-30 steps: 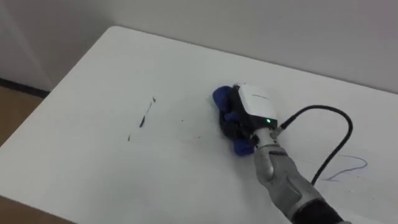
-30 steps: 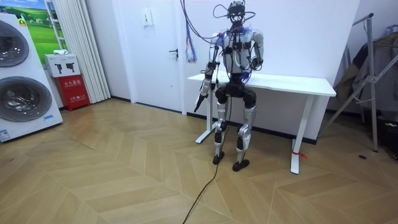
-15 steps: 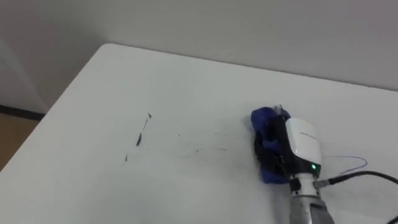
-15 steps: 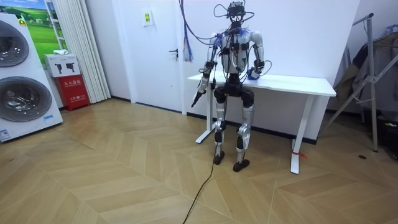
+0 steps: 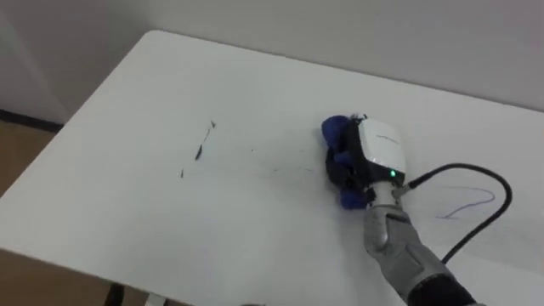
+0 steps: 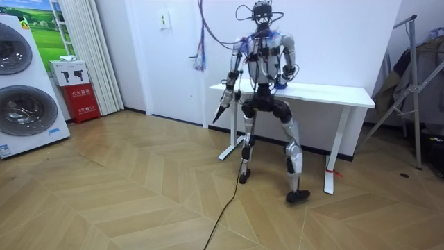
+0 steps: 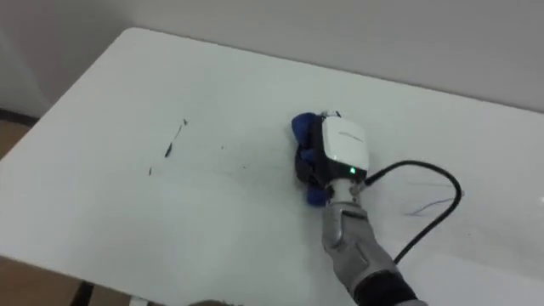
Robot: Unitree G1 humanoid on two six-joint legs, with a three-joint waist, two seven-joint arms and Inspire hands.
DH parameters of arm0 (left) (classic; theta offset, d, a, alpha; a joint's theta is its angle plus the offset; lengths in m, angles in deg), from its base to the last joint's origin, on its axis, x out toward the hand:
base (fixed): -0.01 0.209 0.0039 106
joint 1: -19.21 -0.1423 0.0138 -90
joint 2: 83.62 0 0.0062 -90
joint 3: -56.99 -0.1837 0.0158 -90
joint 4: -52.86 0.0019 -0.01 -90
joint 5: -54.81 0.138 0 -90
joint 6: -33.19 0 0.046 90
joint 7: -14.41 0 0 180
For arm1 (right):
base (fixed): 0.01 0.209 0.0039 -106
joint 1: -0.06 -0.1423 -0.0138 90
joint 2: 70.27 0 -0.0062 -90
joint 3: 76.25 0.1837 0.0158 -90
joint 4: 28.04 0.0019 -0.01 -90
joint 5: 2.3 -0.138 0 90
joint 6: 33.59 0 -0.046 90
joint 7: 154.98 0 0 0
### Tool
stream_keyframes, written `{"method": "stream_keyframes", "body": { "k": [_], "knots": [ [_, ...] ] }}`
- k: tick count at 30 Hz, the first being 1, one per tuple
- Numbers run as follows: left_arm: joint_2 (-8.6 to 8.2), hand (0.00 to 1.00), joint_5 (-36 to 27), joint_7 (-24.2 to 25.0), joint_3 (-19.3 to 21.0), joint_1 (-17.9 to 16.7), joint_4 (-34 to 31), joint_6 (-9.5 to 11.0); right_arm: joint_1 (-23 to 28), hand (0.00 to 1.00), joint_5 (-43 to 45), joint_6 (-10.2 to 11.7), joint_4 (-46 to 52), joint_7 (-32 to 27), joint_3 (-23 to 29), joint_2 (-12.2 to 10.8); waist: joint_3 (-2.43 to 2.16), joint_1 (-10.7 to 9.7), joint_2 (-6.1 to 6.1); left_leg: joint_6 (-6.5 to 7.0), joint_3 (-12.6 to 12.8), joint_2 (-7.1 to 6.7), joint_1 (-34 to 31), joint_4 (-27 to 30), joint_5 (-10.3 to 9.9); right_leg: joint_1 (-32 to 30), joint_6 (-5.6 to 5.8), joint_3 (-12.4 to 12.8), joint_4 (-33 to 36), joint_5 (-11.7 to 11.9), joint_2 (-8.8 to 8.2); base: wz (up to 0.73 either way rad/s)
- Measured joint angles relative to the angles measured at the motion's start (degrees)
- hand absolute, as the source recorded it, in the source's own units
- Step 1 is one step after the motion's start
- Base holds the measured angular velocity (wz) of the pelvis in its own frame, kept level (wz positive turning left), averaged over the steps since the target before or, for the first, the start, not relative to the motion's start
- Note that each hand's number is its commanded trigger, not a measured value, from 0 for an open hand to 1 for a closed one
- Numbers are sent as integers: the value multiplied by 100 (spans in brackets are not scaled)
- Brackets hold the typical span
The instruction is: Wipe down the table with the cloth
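A blue cloth (image 5: 335,136) lies bunched on the white table (image 5: 127,212), right of its middle. My right hand (image 5: 379,155) sits on top of the cloth, fingers curled down into it. Short dark pen marks (image 5: 204,141) and faint smears run across the table to the left of the cloth. A thin blue scribble (image 5: 466,204) lies to the right of the hand. In the room view I stand at the table (image 6: 326,92) with my legs spread, and my left hand (image 6: 221,110) hangs beside the table's end.
The table's left corner and near edge border wooden floor (image 5: 21,144). A wall runs behind the table. In the room view, washing machines (image 6: 24,83) and a red box (image 6: 82,101) stand at the room view's left, and a metal rack (image 6: 409,90) at its right.
My right hand drew the cloth right toward the blue scribble, then a little back left. In the room view one leg has stepped out to the room view's right. The eye view shifted.
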Motion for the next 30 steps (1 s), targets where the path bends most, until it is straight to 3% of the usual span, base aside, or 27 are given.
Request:
{"method": "stream_keyframes", "body": {
  "k": [1, 2, 3, 4, 5, 6, 7, 8, 9, 10, 11, 13, 15, 16, 17, 18, 19, 21, 23, 27, 28, 30],
  "knots": [
    [34, 0, -8, 16, 17, -6, -24, -17, 86, 100, -1, 70, 31, -4, 56, 1, -7, -43, -34, -71, -88, 27, 6, -5, 13, 50, 6, -22, -116, 103, 25, 79],
    [56, 0, -5, 34, 92, -63, -109, -37, 312, 100, 1, 242, 71, -29, 164, 7, -8, -55, -70, -236, -168, 152, 68, -7, 11, 97, 0, -16, -362, 269, 118, 35],
    [70, 0, -11, 36, 204, -189, -178, -27, 540, 100, 38, 452, 198, -26, 268, 31, -20, -147, -104, -436, -193, 308, 144, -6, 6, 98, 40, 42, -540, 392, 261, 22],
    [70, 0, -9, 37, 294, -260, -205, -27, 655, 100, 93, 534, 273, -20, 322, 62, -28, -233, -120, -539, -244, 391, 167, -12, 13, 95, 61, 92, -599, 415, 382, 21],
    [74, 0, -17, 36, 490, -418, -259, -9, 894, 100, 175, 654, 406, -37, 446, 153, -41, -365, -165, -781, -253, 565, 259, -60, 62, 65, 61, 89, -571, 481, 634, 23],
    [12, 0, -10, 28, 589, -554, -245, 8, 1159, 100, 255, 738, 508, -68, 577, 315, -122, -475, -80, -1018, -221, 815, 366, -150, 162, 97, 368, -71, -362, 116, 831, 21],
    [-44, 0, -7, 37, 581, -593, -254, 13, 1229, 100, 285, 750, 559, -73, 634, 418, -161, -526, 0, -1087, -210, 967, 427, -203, 258, 102, 262, -119, -220, -18, 970, 32],
    [-121, 0, -10, 62, 567, -749, -259, 38, 1420, 100, 279, 756, 568, -99, 773, 582, -185, -617, 14, -1022, -143, 1108, 471, -264, 561, 120, 174, -220, 42, -351, 1051, 39],
    [-219, 0, 4, 74, 565, -770, -259, 66, 1523, 100, 247, 738, 511, -75, 985, 655, -168, -683, -43, -721, -54, 1143, 442, -147, 850, 142, 78, -250, 243, -609, 1055, 32],
    [-294, 0, 60, 96, 562, -809, -252, 68, 1530, 100, 228, 690, 486, -37, 1053, 689, -158, -662, -39, -666, -54, 1154, 422, -3, 940, 179, 17, -242, 272, -675, 1102, -4],
    [-420, 0, 175, 152, 553, -894, -215, 74, 1464, 100, 204, 538, 502, 97, 1094, 730, -142, -618, 6, -626, -50, 1126, 290, 363, 936, 194, -101, -197, 330, -794, 1212, -20],
    [-497, 0, 212, 229, 552, -886, -129, 73, 1241, 100, 194, 273, 531, 341, 1108, 703, -116, -568, 54, -466, -58, 918, -52, 909, 795, 118, -250, -145, 499, -986, 1262, -26],
    [-535, 0, 196, 314, 520, -878, -113, 50, 681, 100, 199, 14, 530, 660, 826, 641, -10, -261, 190, -323, -48, 426, -355, 1234, 385, -29, -448, 95, 621, -1068, 1453, -63],
    [-534, 0, 196, 345, 506, -873, -113, 38, 517, 100, 199, -10, 531, 721, 729, 632, 10, -181, 212, -274, -40, 293, -400, 1176, 321, -69, -488, 131, 634, -1073, 1494, -72],
    [-532, 0, 189, 410, 506, -864, -118, 17, 235, 100, 201, -37, 534, 814, 549, 560, 29, -31, 318, -206, -33, 44, -412, 863, 294, -183, -528, 284, 626, -1073, 1575, -66],
    [-526, 0, 153, 413, 517, -865, -120, -7, 30, 100, 249, -45, 568, 881, 339, 482, 33, 41, 308, -213, 11, -89, -307, 484, 294, -280, -534, 423, 579, -1069, 1639, -58],
    [-508, 0, 102, 414, 522, -849, -121, -38, -6, 100, 279, -32, 580, 883, 257, 376, 29, 53, 268, -227, 38, -117, -243, 315, 331, -300, -513, 480, 499, -1054, 1656, -34],
    [-523, 0, -61, 419, 542, -838, -148, -120, 80, 100, 394, 169, 565, 887, 23, 166, 10, 72, 253, -230, 112, -197, -9, -256, 504, -116, -468, 476, -81, -803, 1787, -8],
    [-529, 0, -148, 409, 548, -864, -321, -162, 269, 100, 352, 355, 583, 733, 24, 191, 22, -89, 284, -192, 96, -271, 58, -469, 571, 40, -416, 363, -396, -675, 1798, 20],
    [-514, 0, -193, 354, 654, -656, -592, -133, 806, 100, 593, 799, 603, 74, 322, 256, 8, -719, 275, -86, 53, -464, 219, -999, 898, 210, -341, 245, -797, -410, 1737, 19],
    [-517, 0, -190, 354, 725, -623, -614, -95, 985, 100, 603, 865, 611, -34, 434, 257, -13, -792, 257, -74, 43, -500, 282, -1062, 928, 270, -322, 227, -855, -400, 1710, 17],
    [-477, 0, -163, 355, 898, -612, -685, 37, 1681, 100, 663, 999, 615, -422, 867, 357, -139, -1003, 227, -20, -7, -598, 458, -1176, 931, 539, -163, 142, -1014, -383, 1658, 14]
  ]
}}
